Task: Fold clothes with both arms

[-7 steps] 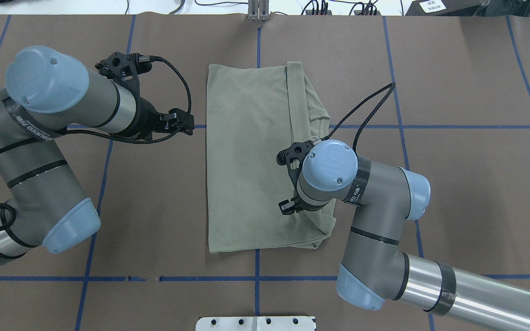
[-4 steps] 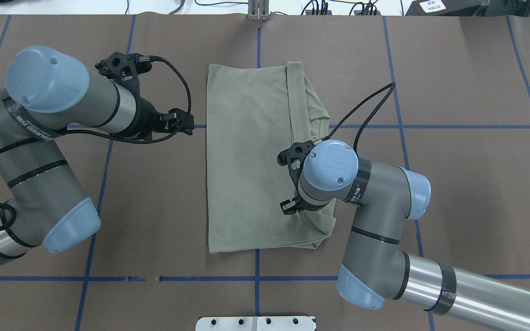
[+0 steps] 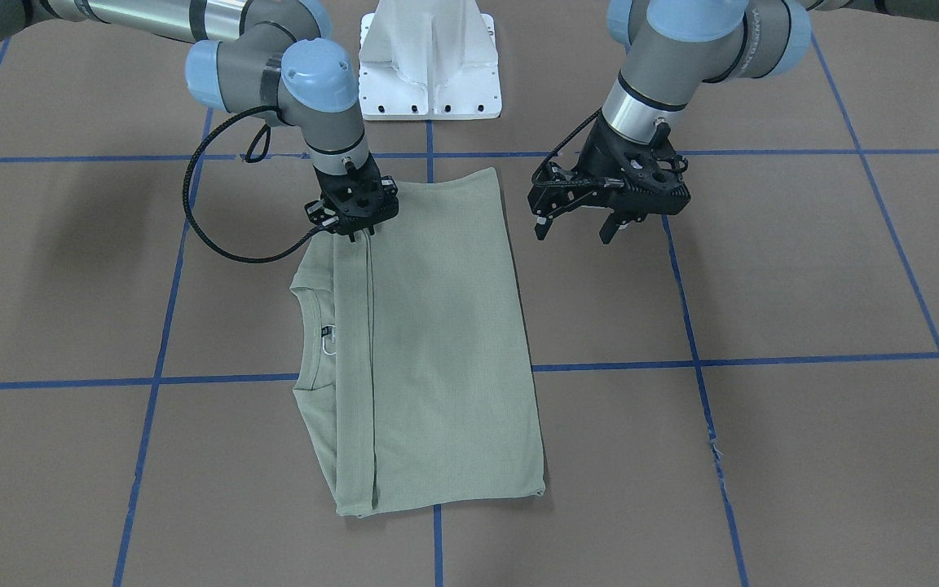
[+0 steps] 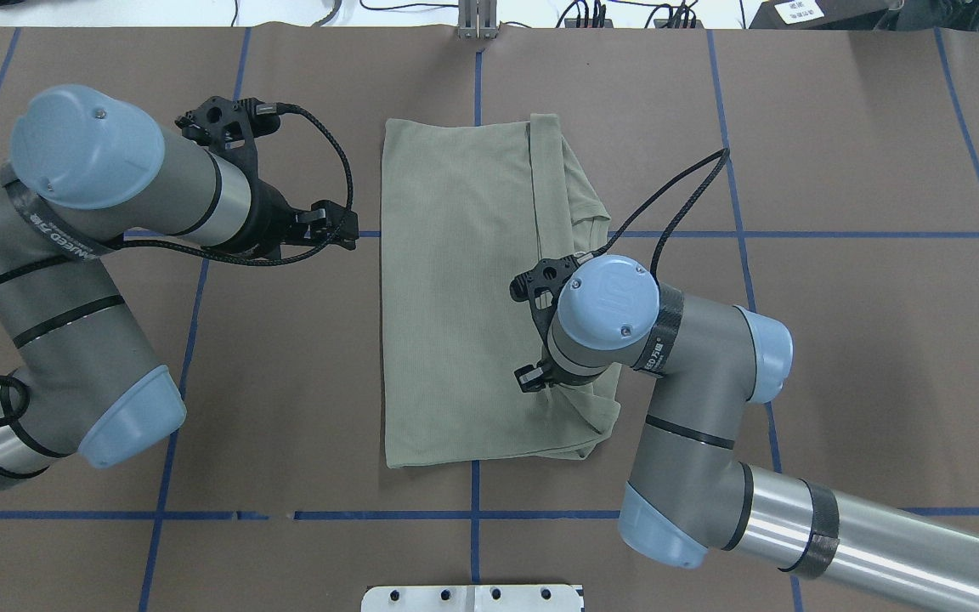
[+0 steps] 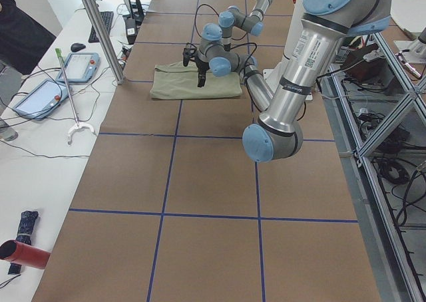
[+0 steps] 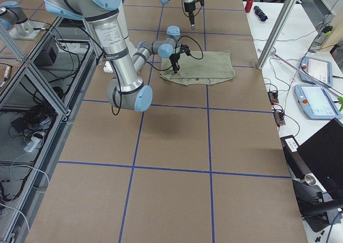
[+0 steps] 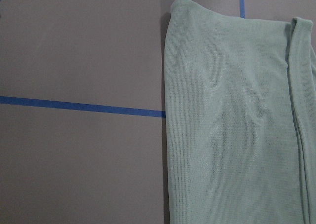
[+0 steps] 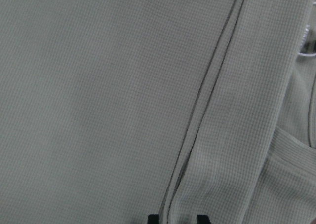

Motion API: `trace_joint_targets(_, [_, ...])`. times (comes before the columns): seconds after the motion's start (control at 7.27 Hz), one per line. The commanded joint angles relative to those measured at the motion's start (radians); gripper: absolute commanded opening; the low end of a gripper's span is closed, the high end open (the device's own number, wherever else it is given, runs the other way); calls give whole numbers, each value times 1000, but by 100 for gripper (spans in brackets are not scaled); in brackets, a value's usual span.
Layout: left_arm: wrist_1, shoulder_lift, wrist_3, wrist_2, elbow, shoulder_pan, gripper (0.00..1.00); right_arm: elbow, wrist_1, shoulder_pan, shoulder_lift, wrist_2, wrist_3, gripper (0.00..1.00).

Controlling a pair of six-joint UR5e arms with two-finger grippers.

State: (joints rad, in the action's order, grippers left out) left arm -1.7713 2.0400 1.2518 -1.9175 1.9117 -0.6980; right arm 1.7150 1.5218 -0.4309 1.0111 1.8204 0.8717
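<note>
We count one green shirt, two arms and two grippers. The shirt lies flat on the brown table, folded into a long shape, between the two arms.

The left arm holds the left gripper just beside the shirt, above the table and not touching the cloth. Its two fingers are spread wide and hold nothing.

The right arm reaches down onto the shirt. The right gripper sits on the folded edge near the end closest to the robot. Its two fingertips are close together with the edge of the fold between them, closing to pinch the shirt.

The front view shows one small black neck label and one white string tag inside the collar. From overhead, the right arm's round blue cap covers most of its gripper (we see only bits of black poking out). The left wrist view shows the shirt's edge and blue tape lines, but no fingers. The right wrist view is nearly all cloth, with the fingertips cut off at the bottom. In the side views the shirt and grippers are too small to make out well.
</note>
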Motion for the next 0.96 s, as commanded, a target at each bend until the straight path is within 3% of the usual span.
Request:
trace_joint_targets(0.0, [0, 0, 0, 0, 0, 0, 100, -5, -2, 3, 0, 0, 0, 35])
trace_joint_targets(0.28, [1, 0, 0, 0, 0, 0, 100, -6, 0, 14, 3, -1, 3, 34])
trace_joint_targets(0.41, [1, 0, 0, 0, 0, 0, 100, -5, -2, 14, 3, -1, 0, 24])
trace_joint_targets(0.55, [1, -1, 0, 0, 1, 0, 99, -5, -2, 14, 3, 0, 0, 0])
trace_joint_targets(0.83, [1, 0, 0, 0, 1, 0, 99, 17, 0, -6, 24, 13, -2, 0])
